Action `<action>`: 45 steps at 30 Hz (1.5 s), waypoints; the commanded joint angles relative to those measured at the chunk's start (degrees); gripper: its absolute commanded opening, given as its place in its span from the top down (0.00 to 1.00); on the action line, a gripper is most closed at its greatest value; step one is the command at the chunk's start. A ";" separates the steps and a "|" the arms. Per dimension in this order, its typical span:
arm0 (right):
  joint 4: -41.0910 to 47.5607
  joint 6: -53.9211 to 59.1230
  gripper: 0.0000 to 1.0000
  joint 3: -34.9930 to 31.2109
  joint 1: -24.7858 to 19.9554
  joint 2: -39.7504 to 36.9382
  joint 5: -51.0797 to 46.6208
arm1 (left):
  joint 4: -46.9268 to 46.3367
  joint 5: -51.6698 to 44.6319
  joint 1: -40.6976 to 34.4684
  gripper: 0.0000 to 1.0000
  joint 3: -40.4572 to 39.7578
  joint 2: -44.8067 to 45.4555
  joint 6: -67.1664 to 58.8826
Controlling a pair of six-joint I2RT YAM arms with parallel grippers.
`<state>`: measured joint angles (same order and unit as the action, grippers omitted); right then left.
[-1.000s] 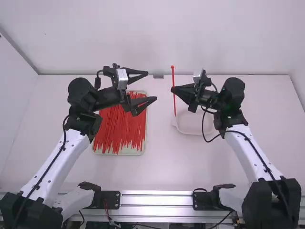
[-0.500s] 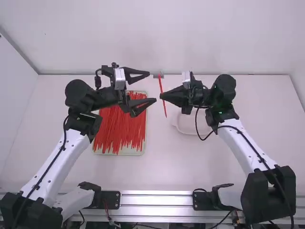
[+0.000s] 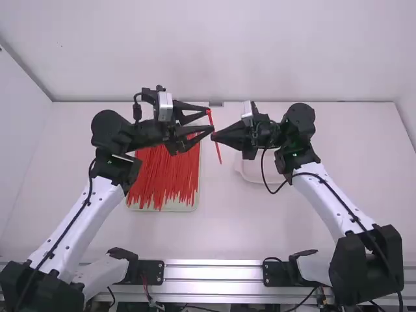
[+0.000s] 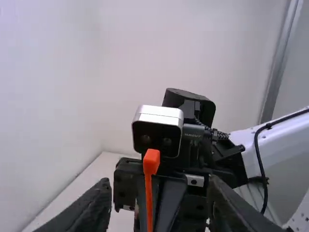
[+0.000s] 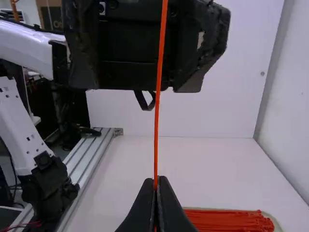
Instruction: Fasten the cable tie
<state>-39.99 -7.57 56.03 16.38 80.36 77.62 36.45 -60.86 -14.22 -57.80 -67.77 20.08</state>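
A single red cable tie hangs in the air over the table's middle, its head uppermost. My right gripper is shut on the strip partway down; the right wrist view shows the tie rising straight from the pinched fingertips. My left gripper faces it, open, one finger on each side of the tie's head without touching. From the left wrist the head stands between my spread fingers, in front of the right arm's camera.
A tray heaped with dozens of red cable ties lies on the table under the left arm. A white dish sits below the right gripper. The table's front and right parts are bare.
The right gripper has carried the tie leftward and tilted it, bringing its head between the left gripper's open fingers. The left gripper rose slightly and turned toward it.
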 commanded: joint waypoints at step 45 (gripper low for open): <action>20.15 18.56 0.00 2.05 -5.05 0.13 6.86 | -14.71 5.16 0.22 0.98 -16.31 -0.87 -4.61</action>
<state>-20.01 6.09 56.14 11.25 80.36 82.81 22.06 -54.87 -14.15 -70.98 -68.14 17.58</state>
